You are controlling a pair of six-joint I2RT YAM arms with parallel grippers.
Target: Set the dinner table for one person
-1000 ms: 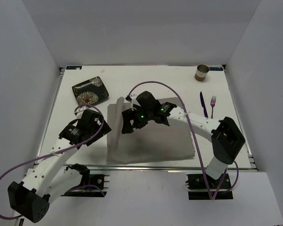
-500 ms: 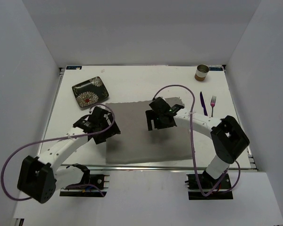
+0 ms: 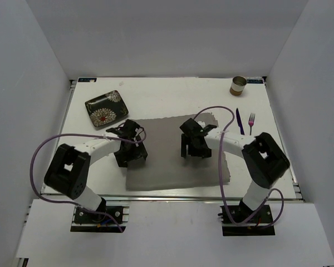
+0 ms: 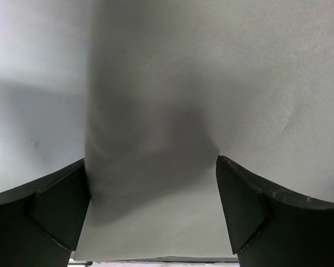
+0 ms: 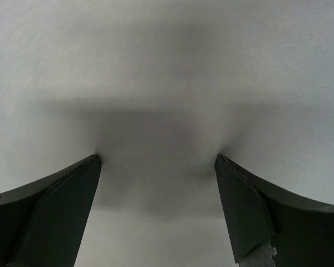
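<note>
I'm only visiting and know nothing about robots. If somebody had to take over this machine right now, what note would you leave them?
Left gripper: open, fingers down on the grey placemat, near its left edge.
Right gripper: open, also down on the cloth, right of its middle.
Dinner table: the cloth lies spread in the middle; plate far left, cup in the far right corner, knife and fork side by side on the right, all off the cloth.
Done: placemat laid out.
Left: plate, cutlery and cup probably need placing on or beside it.
</note>
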